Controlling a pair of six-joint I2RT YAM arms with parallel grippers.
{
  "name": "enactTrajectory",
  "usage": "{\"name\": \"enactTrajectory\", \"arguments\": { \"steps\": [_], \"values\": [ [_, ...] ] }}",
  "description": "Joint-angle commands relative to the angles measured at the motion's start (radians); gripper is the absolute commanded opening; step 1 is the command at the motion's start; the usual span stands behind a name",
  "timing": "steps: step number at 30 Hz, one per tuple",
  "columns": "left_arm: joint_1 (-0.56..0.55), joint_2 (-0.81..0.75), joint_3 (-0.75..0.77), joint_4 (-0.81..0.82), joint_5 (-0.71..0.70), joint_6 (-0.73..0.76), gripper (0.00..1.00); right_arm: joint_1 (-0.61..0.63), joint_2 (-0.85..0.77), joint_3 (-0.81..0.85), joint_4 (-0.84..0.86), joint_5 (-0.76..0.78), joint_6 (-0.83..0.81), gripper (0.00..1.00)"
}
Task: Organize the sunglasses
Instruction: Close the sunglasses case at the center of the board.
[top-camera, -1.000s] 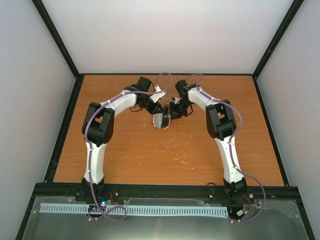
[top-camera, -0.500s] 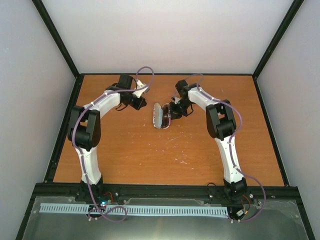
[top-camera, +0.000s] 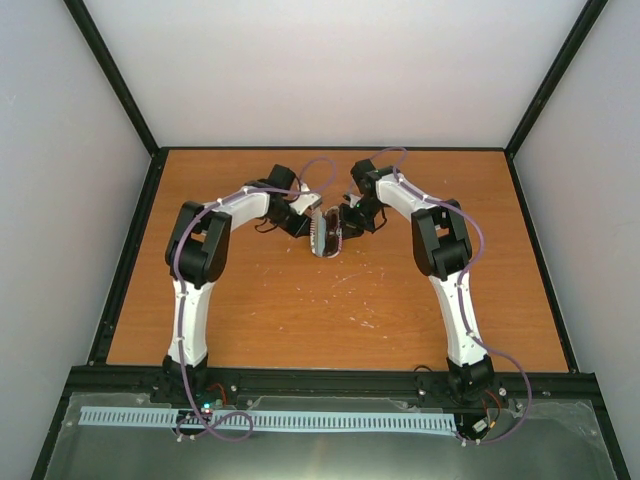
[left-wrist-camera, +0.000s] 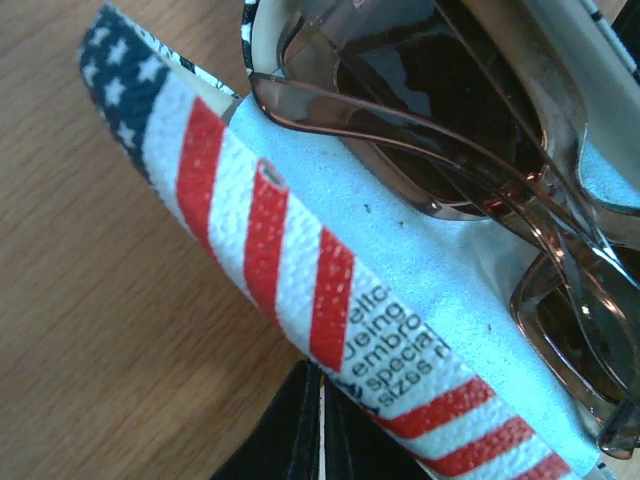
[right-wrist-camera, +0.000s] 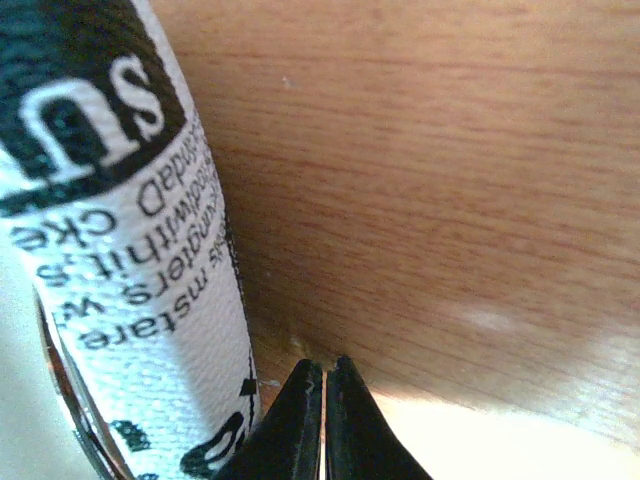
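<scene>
The sunglasses (left-wrist-camera: 450, 130), with a thin brown frame and brownish lenses, lie folded on a light blue cloth (left-wrist-camera: 400, 250) inside the open flag-patterned case (left-wrist-camera: 270, 230). In the top view the case (top-camera: 326, 238) sits mid-table towards the back, between both grippers. My left gripper (left-wrist-camera: 321, 420) is shut and empty, with its tips against the outside of the case's striped lid; from above it (top-camera: 306, 222) is at the case's left side. My right gripper (right-wrist-camera: 323, 385) is shut and empty, beside the case's printed wall (right-wrist-camera: 130, 280); from above it (top-camera: 344, 222) is at the case's right side.
The wooden table (top-camera: 400, 300) is bounded by black rails and white walls at the back and sides. Both arms arch inwards, and their elbows stand over the left and right middle of the table.
The left arm swung away to the left half a second ago and has come back to the case's left side. The right arm and the case have stayed put.
</scene>
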Motion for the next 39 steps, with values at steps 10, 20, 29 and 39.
{"name": "enactTrajectory", "arguments": {
  "steps": [10,20,29,39],
  "values": [
    [-0.057,0.086,0.191,-0.082,0.018,-0.021,0.06,0.015,0.051,0.056,-0.019,0.019,0.001,0.05],
    [-0.098,0.132,0.295,-0.126,0.021,-0.036,0.07,0.027,0.065,0.062,0.009,0.003,0.012,0.05],
    [-0.143,0.143,0.311,-0.13,0.024,-0.063,0.07,0.032,0.084,0.084,0.021,-0.013,0.013,0.05],
    [-0.197,0.149,0.319,-0.13,0.007,-0.07,0.07,0.038,0.098,0.09,0.052,-0.031,0.024,0.05]
  ]
}}
